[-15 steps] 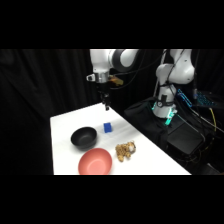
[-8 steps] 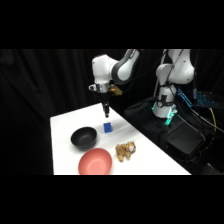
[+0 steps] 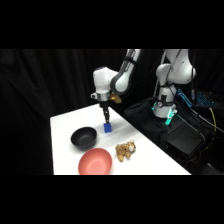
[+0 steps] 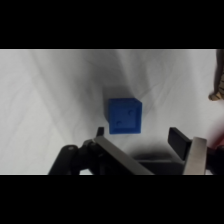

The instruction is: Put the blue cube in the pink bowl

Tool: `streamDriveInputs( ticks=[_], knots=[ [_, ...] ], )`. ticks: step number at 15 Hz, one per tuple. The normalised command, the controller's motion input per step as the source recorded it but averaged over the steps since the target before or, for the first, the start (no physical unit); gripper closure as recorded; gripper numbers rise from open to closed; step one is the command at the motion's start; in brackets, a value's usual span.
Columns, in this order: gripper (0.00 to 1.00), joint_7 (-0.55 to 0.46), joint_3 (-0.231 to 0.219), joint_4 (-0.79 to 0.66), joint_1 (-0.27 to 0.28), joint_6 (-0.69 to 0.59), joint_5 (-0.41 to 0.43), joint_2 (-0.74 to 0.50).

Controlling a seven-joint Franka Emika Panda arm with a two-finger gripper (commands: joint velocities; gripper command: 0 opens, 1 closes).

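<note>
Tool spread wide, hovering just above blue cube on bench, pink bowl near-left, empty.

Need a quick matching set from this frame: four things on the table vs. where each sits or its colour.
Things:
1. blue cube
2. pink bowl
3. black bowl
4. tan lumpy object

Descriptions:
A. nearest the table's front edge
B. directly under the hand
C. glossy and dark, behind the pink bowl
D. right of the pink bowl

Pairs: 1-B, 2-A, 3-C, 4-D
</note>
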Motion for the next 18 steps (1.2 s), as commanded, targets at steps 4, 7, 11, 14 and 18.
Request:
streamDriveInputs(
  ticks=[4,7,11,14,18],
  knots=[
    [0.00,-0.10,0.115,-0.03,-0.088,0.30,0.160,0.16],
    [0.00,-0.07,0.116,-0.02,-0.094,0.30,0.131,0.17],
    [0.00,0.00,0.103,-0.02,-0.092,0.37,0.104,0.17],
    [0.25,0.03,0.126,-0.03,-0.105,0.32,0.110,0.10],
    [0.66,0.09,0.048,-0.12,-0.009,0.24,0.021,-0.05]
  ],
)
